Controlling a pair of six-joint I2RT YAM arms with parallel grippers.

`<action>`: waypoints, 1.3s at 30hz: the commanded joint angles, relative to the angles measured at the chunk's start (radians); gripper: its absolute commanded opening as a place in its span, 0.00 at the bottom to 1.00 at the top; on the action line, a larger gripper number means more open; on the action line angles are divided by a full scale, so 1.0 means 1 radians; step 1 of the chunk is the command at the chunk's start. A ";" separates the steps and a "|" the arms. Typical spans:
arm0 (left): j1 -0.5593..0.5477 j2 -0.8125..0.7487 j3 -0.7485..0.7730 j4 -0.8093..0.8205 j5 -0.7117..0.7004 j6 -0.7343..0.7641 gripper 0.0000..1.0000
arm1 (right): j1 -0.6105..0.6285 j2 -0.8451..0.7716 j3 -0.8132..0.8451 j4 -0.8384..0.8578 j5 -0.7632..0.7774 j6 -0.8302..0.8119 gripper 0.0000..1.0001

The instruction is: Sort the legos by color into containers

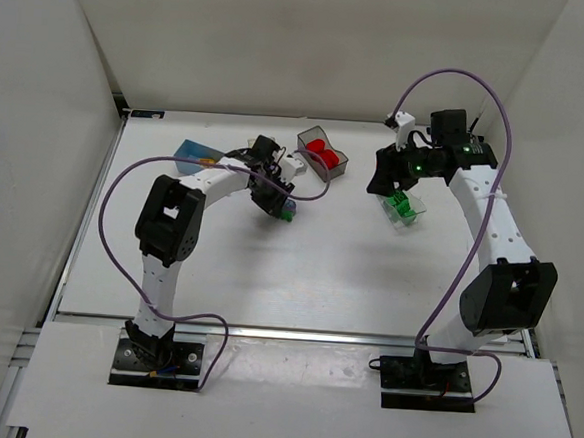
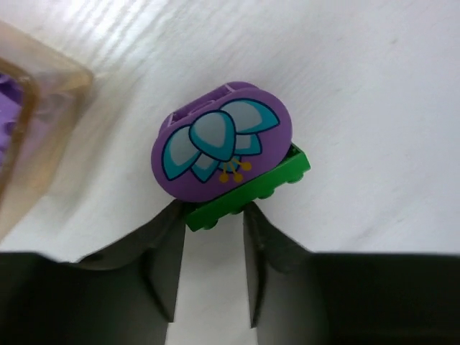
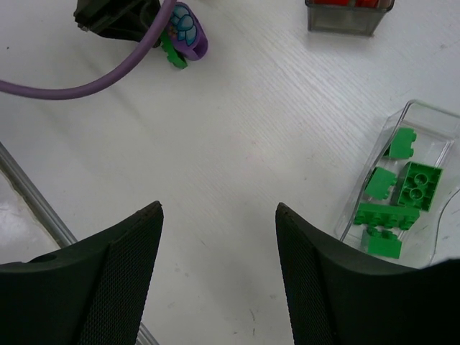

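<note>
A clump of a purple rounded brick with a flower print (image 2: 219, 140) on a green plate (image 2: 287, 169) sits between my left gripper's (image 2: 213, 208) fingertips, which press on the plate's near end. In the top view the left gripper (image 1: 276, 203) holds this clump (image 1: 286, 214) at the table's middle. The clump also shows in the right wrist view (image 3: 185, 32). My right gripper (image 3: 219, 208) is open and empty above bare table, left of the clear bin (image 3: 370, 162) holding several green bricks (image 3: 417, 183).
A tan-orange bin (image 2: 50, 100) with purple bricks lies just left of the clump. The dark grey bin (image 1: 336, 162) holds red bricks (image 1: 319, 148). The light blue bin (image 1: 196, 154) is at the back left. The clear bin (image 1: 416, 206) sits below the right gripper (image 1: 387, 181).
</note>
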 commanded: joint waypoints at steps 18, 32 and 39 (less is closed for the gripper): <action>0.036 -0.222 -0.105 0.066 0.197 -0.140 0.57 | 0.001 -0.038 -0.065 0.082 -0.083 0.023 0.73; 0.257 -0.359 0.082 0.057 0.259 -0.343 0.88 | 0.261 0.652 0.722 0.128 0.167 0.085 0.76; 0.348 -0.412 0.030 0.057 0.259 -0.347 0.88 | 0.330 0.888 0.934 0.048 0.181 0.189 0.58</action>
